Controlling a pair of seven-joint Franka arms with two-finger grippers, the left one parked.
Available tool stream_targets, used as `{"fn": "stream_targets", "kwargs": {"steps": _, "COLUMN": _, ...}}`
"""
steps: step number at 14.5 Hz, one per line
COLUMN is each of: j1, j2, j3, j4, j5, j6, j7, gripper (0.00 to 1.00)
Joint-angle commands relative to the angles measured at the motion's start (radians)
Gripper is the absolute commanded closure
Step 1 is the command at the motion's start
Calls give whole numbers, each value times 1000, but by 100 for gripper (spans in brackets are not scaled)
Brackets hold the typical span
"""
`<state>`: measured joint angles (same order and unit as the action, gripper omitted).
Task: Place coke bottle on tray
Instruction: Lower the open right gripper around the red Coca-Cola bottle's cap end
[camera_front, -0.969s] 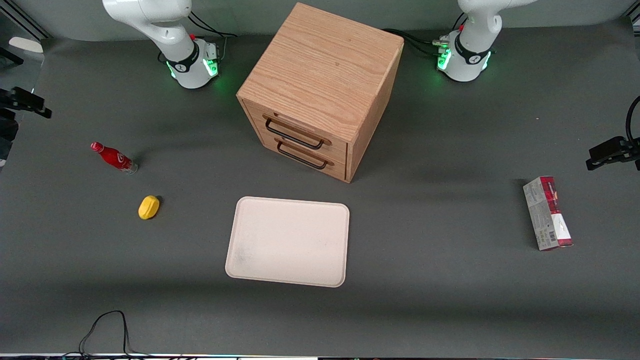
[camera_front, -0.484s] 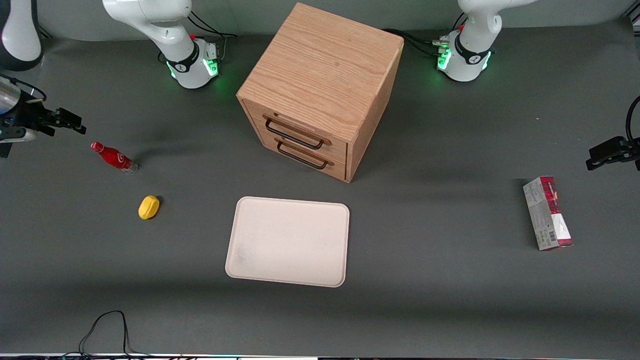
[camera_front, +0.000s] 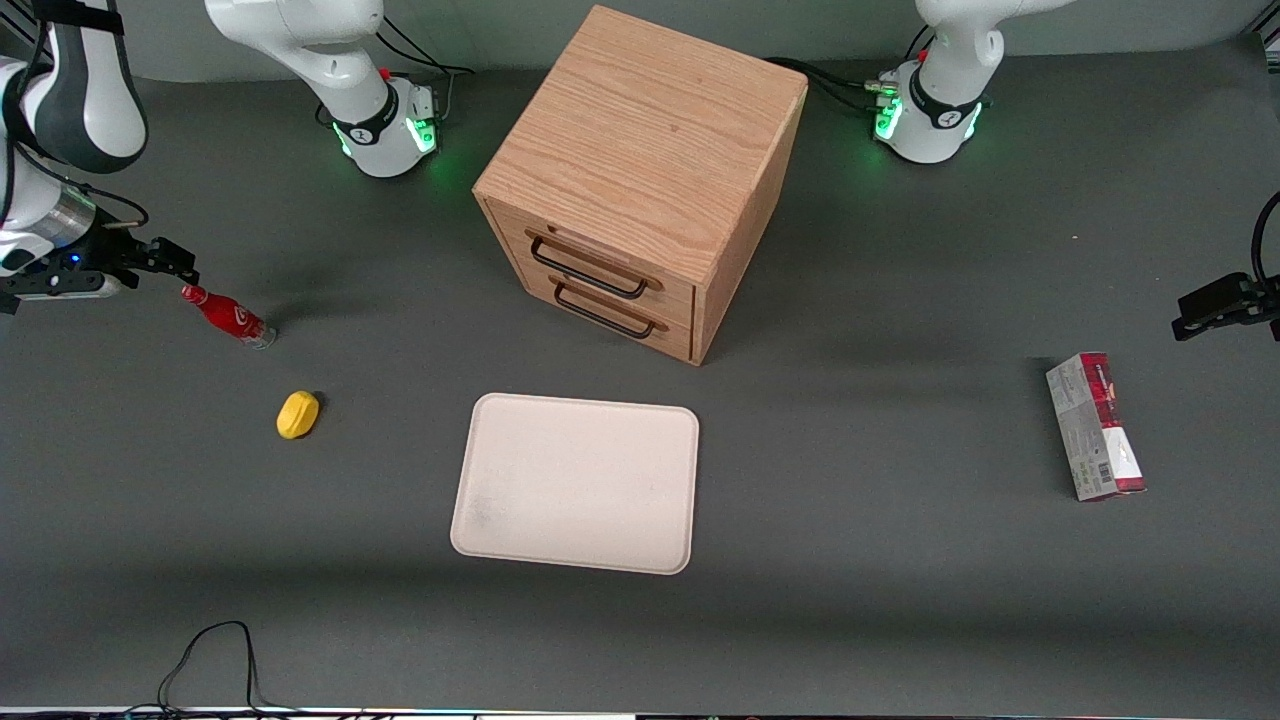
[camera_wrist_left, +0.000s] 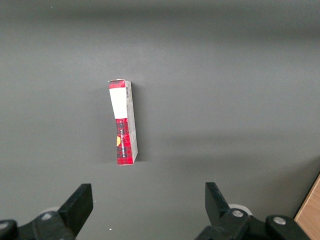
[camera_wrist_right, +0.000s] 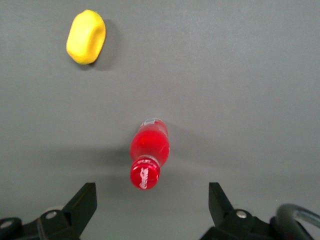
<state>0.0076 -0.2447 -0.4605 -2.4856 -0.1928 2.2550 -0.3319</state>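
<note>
The gripper was held with fingers spread wide above the upright coke bottle, whose cap lay just below and between them. The tray lay well apart, past a yellow object. The bottle was judged light, stiff, smooth and easily toppled, best gripped around its body.

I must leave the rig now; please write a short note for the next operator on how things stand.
Pincer: open, empty, above the cap of the coke bottle, not touching it.
Coke bottle: upright on the table, toward the working arm's end, near a yellow object.
Tray: in front of the wooden drawer cabinet, nothing on it.
Done: approach only.
Left: lower, grasp, carry to tray, release.
</note>
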Motion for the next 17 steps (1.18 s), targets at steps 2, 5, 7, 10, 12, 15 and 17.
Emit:
{"fn": "stream_targets", "kwargs": {"steps": 2, "j1": 5, "j2": 25, "j3": -12, "j4": -27, "j5": -19, "j6": 64, "j7": -19, "gripper": 1}}
{"fn": "stream_targets", "kwargs": {"steps": 5, "j1": 5, "j2": 42, "j3": -12, "j4": -33, "j5": -20, "j6": 83, "j7": -19, "gripper": 1}}
{"fn": "stream_targets", "kwargs": {"steps": 7, "j1": 5, "j2": 51, "j3": -12, "j4": -50, "j5": -19, "j6": 98, "j7": -21, "gripper": 1}}
{"fn": "stream_targets", "kwargs": {"steps": 10, "j1": 5, "j2": 51, "j3": -12, "j4": -72, "j5": -19, "j6": 120, "j7": -21, "gripper": 1}}
{"fn": "stream_targets", "kwargs": {"steps": 12, "j1": 5, "j2": 53, "j3": -14, "j4": -73, "j5": -20, "j6": 120, "j7": -22, "gripper": 4}}
{"fn": "stream_targets", "kwargs": {"steps": 15, "j1": 5, "j2": 51, "j3": -14, "j4": -73, "j5": -20, "j6": 120, "j7": -22, "gripper": 27}}
{"fn": "stream_targets", "kwargs": {"steps": 17, "j1": 5, "j2": 51, "j3": -14, "j4": -73, "j5": -20, "j6": 120, "j7": -22, "gripper": 72}}
